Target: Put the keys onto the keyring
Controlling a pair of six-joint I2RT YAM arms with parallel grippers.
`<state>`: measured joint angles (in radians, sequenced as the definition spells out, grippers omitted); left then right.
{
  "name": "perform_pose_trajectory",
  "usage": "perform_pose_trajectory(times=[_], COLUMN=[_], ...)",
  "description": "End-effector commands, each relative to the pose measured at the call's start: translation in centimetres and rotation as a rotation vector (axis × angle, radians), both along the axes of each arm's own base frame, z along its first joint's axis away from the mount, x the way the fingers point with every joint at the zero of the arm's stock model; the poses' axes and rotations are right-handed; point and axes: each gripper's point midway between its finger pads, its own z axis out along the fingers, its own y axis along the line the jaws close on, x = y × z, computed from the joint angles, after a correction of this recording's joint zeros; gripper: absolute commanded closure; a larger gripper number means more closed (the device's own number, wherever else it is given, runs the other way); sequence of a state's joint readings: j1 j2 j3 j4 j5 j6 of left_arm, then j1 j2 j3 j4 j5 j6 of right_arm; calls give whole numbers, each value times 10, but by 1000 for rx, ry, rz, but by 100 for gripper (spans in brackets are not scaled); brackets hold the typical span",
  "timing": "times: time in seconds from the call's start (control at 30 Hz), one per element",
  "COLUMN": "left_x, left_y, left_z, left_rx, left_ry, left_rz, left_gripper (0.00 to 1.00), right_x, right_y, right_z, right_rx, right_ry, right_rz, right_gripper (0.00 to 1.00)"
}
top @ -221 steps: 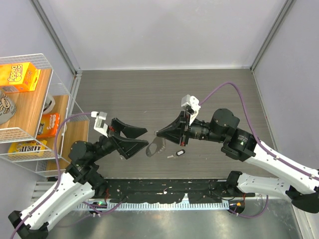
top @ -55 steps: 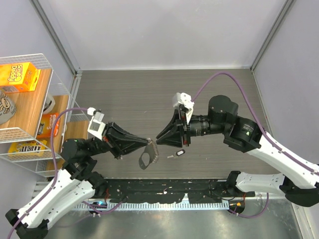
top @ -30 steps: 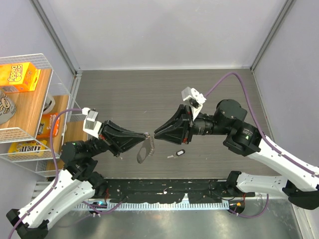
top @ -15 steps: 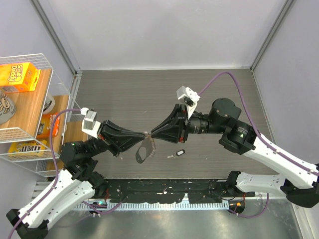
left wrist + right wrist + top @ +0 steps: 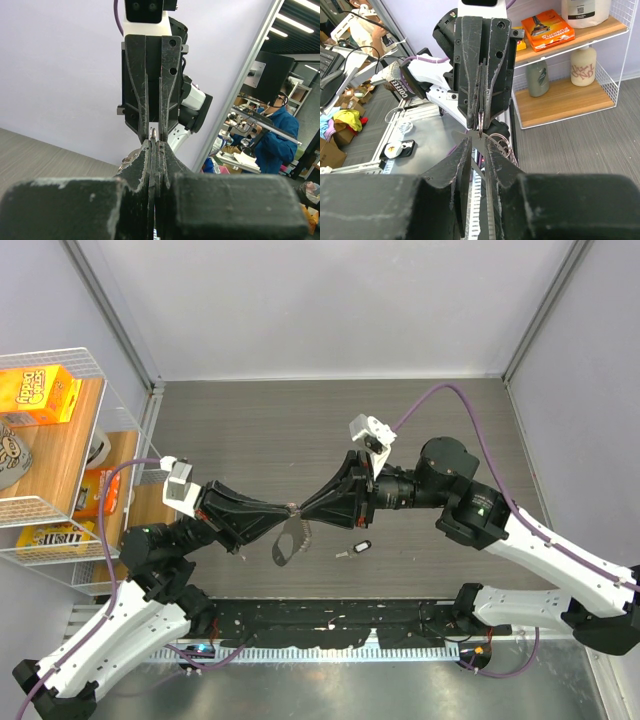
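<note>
Top view: mid-frame, the left gripper [image 5: 285, 508], clamped on the dangling keyring [image 5: 286, 543], met the right gripper [image 5: 302, 510] tip to tip. A black-headed key [image 5: 358, 548] lay just to their lower right.

Left wrist view: its fingers [image 5: 142, 165] pressed together.

Right wrist view: the right fingers [image 5: 461, 160] stood narrowly apart.

Overhead view: illumination is bright, diffuse and even. The table [image 5: 300, 420] shows no glare, and shadows on it are soft and faint. The keyring [image 5: 286, 542] renders grey, with its links unresolved. The wall posts [image 5: 111, 310] lean outward toward the frame corners, indicating wide-angle distortion.

Left wrist view: the left fingers [image 5: 65, 210] are blurred and in shade. The ceiling strip lights [image 5: 295, 22] are near overexposure.

Right wrist view: the right fingers [image 5: 385, 205] are likewise out of focus. The shelf [image 5: 560, 102] beyond is well lit and reasonably sharp.
</note>
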<state>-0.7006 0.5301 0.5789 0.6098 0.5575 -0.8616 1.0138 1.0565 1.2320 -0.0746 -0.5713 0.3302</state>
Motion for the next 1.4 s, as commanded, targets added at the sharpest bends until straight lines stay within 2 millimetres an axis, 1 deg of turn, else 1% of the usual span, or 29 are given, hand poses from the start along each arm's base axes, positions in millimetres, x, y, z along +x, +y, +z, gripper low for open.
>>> perform_pose_trajectory(times=[0.0, 0.53, 0.93, 1.03, 1.1, 1.33, 1.37], left_x=[-2, -4, -2, -2, -3, 0, 1], left_y=[6, 7, 7, 7, 7, 4, 3], left_z=[15, 16, 15, 14, 15, 8, 5], left_rx=[-53, -54, -53, -51, -51, -25, -14], left_ry=[-39, -46, -42, -41, -45, -17, -7], left_rz=[19, 18, 24, 24, 23, 21, 18], left_gripper=[100, 100, 100, 100, 100, 100, 97], right_x=[-6, -7, -9, -10, -9, -12, -13], right_y=[2, 5, 8, 8, 9, 4, 3], right_z=[17, 22, 28, 28, 28, 28, 26], right_rx=[55, 63, 70, 69, 67, 70, 67], right_ry=[-27, -34, -44, -47, -56, -96, -104], right_rz=[30, 36, 42, 45, 42, 15, 14], right_gripper=[78, 78, 80, 86, 95, 95, 95])
